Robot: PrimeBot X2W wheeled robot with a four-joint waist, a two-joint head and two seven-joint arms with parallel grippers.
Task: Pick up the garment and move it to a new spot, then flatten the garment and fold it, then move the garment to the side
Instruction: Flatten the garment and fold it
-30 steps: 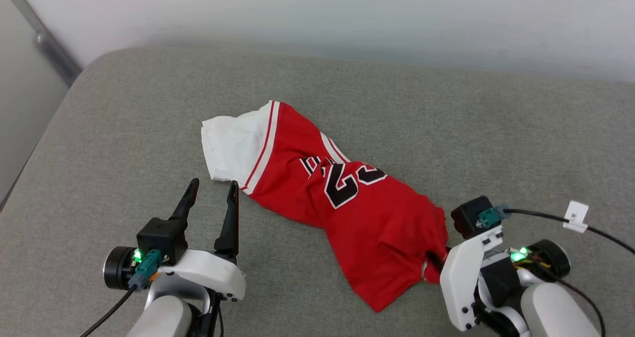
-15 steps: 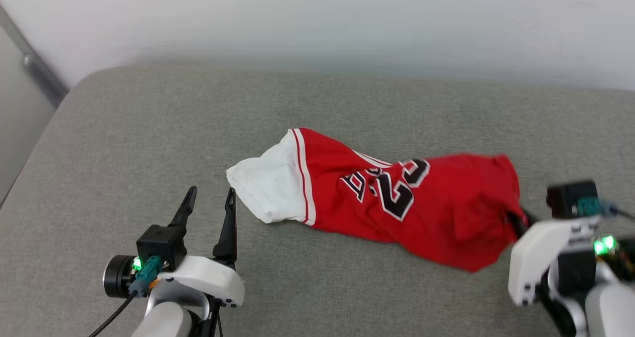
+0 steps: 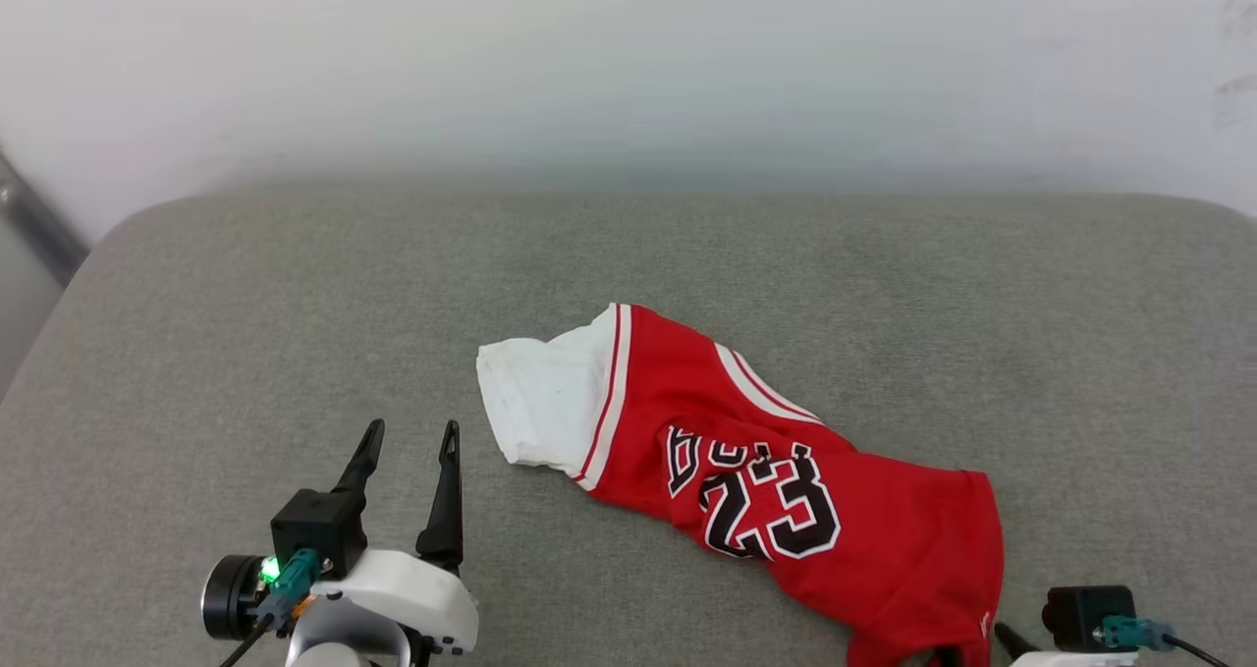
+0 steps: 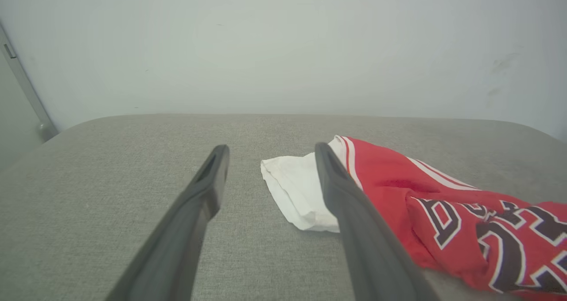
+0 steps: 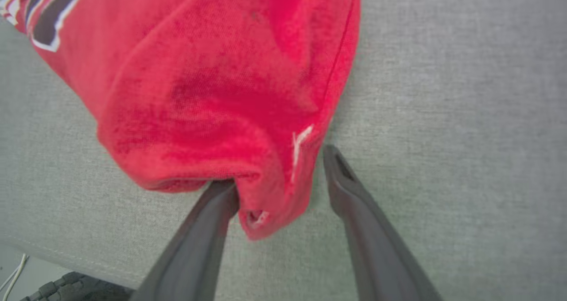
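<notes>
Right gripper (image 5: pixel 278 170): jaws apart, not pinching; a hem corner of the garment (image 3: pixel 786 471) lies loose between them, draped over one fingertip; near the cushion's (image 3: pixel 295 304) front edge. Left gripper (image 3: pixel 411 428): jaws wide, empty; over the cushion, clear of the cloth. Garment: crumpled on the cushion; white sleeve toward its centre, red body toward its front right.

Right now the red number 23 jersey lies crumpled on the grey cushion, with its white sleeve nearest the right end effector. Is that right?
Not quite. The white sleeve is nearest the left end effector, not the right one, as the head view shows. The rest stands: the red number 23 jersey lies crumpled on the grey cushion.
</notes>
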